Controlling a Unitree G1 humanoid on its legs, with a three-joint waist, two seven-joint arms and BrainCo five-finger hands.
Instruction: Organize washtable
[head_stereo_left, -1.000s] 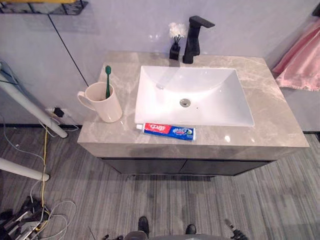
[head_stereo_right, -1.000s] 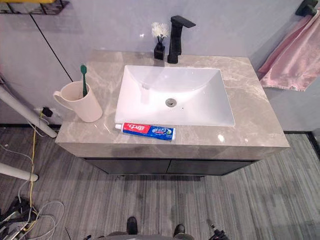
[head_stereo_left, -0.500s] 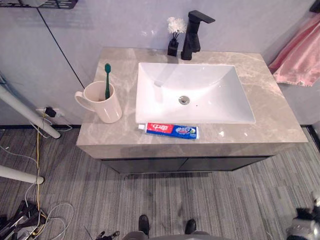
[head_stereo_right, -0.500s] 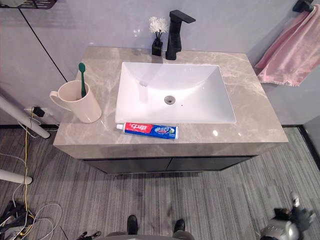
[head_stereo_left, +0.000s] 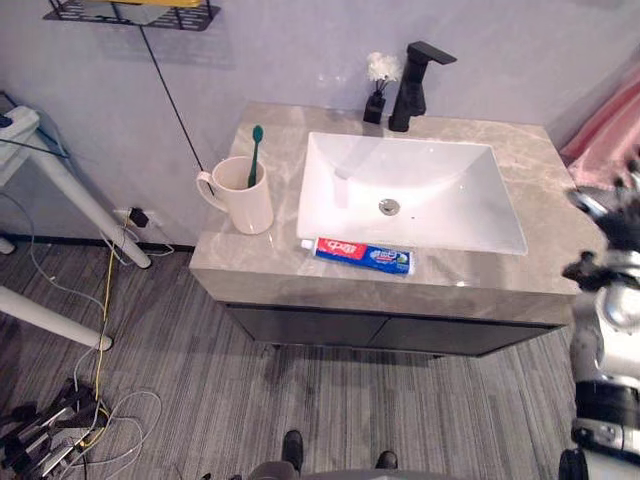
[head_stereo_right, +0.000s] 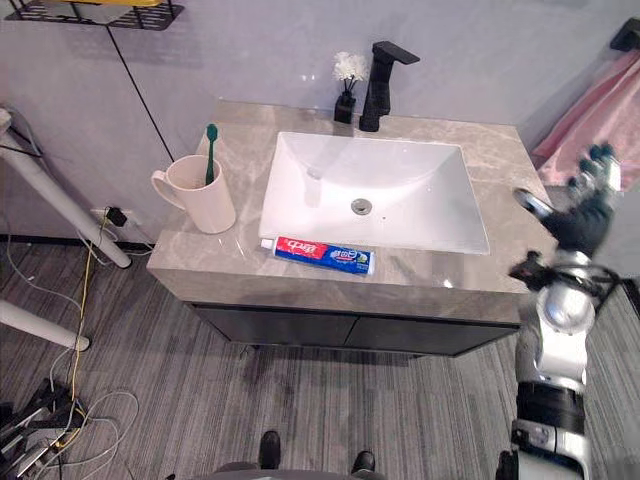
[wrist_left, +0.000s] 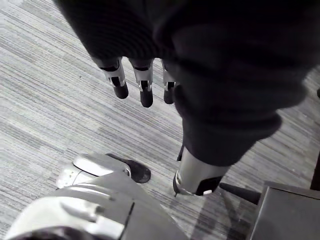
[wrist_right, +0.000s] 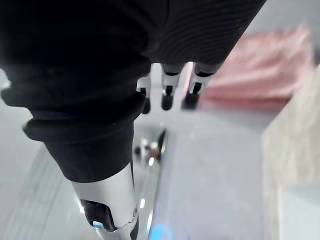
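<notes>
A red, white and blue toothpaste tube (head_stereo_left: 362, 255) lies on the marble washtable's (head_stereo_left: 540, 180) front rim, just before the white sink (head_stereo_left: 430, 210). A cream mug (head_stereo_left: 242, 196) with a green toothbrush (head_stereo_left: 254, 152) stands at the counter's left end. My right hand (head_stereo_right: 583, 210) is raised off the counter's right edge, fingers straight and spread, holding nothing. My left hand (wrist_left: 142, 82) hangs over the floor with relaxed fingers and holds nothing.
A black faucet (head_stereo_left: 415, 72) and a small black vase with white flowers (head_stereo_left: 377, 88) stand behind the sink. A pink towel (head_stereo_right: 600, 110) hangs on the wall at the right. A black wire shelf (head_stereo_left: 130, 12) is mounted top left. White stand legs (head_stereo_left: 60, 190) and cables (head_stereo_left: 100, 330) are on the left floor.
The camera has shifted, so the washtable sits further right in view. My right hand has risen from low by the floor to the level of the counter's right edge.
</notes>
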